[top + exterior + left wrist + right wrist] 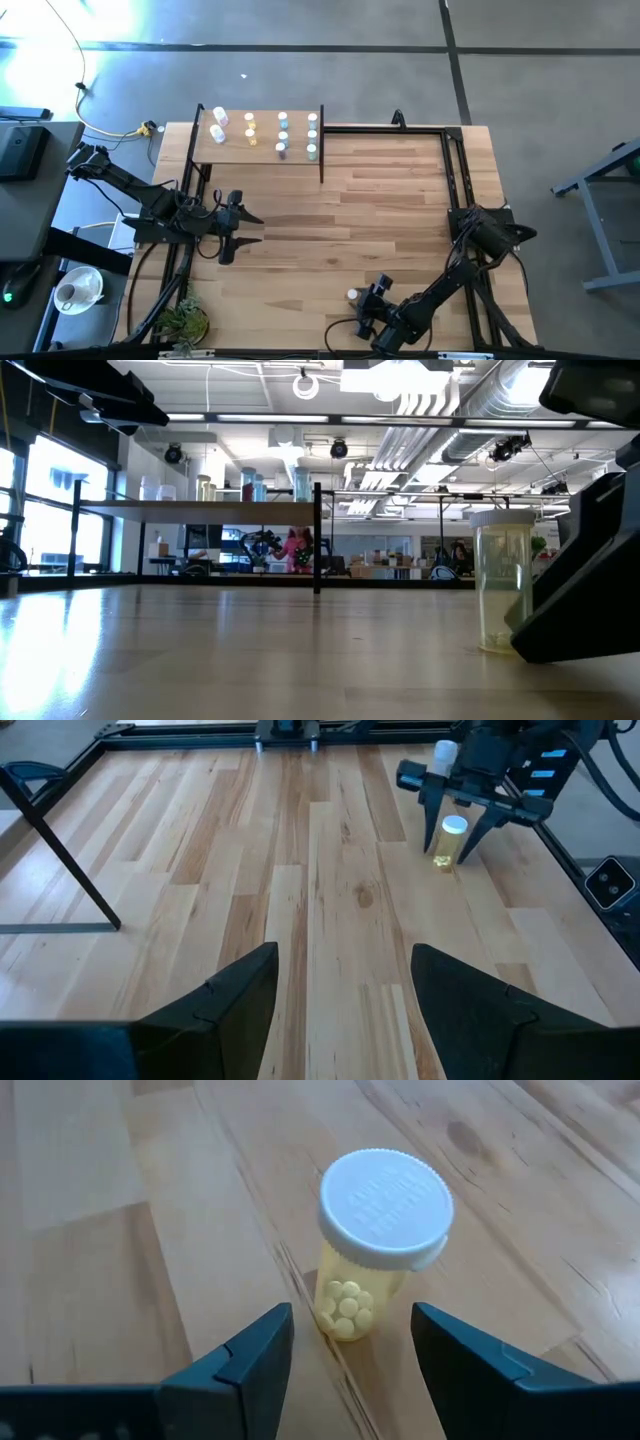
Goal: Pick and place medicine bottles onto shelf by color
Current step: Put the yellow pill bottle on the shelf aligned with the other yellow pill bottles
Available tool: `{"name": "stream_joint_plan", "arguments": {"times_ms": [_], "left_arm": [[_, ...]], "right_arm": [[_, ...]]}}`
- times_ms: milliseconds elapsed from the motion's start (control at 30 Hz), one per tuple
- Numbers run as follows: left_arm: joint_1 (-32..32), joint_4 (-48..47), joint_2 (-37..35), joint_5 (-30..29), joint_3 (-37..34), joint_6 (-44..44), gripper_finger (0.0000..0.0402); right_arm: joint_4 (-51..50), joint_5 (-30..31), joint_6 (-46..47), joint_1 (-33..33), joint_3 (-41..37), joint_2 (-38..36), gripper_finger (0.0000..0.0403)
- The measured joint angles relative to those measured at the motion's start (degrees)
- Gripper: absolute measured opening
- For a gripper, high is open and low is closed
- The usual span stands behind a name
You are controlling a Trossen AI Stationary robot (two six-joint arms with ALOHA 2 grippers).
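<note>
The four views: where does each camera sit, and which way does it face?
High: above, facing straight down; table, shelf, both arms.
Low: at tabletop height, facing level across; yellow bottle near, shelf far.
Left wrist: past the open left gripper, facing across the table at the right gripper.
Right wrist: past the open right gripper, facing down at the yellow bottle.
Shared: all four show that bottle, upright.
</note>
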Motion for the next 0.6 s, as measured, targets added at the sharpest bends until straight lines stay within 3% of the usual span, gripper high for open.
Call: {"name": "stream_joint_plan", "arguments": {"times_ms": [600], "left_arm": [[0.00,0.02,0.00,0.00,0.00,0.00,0.0220]], "right_arm": [[1.01,-0.18,-0.20,-1.43,0.02,0.11,0.0093]]}}
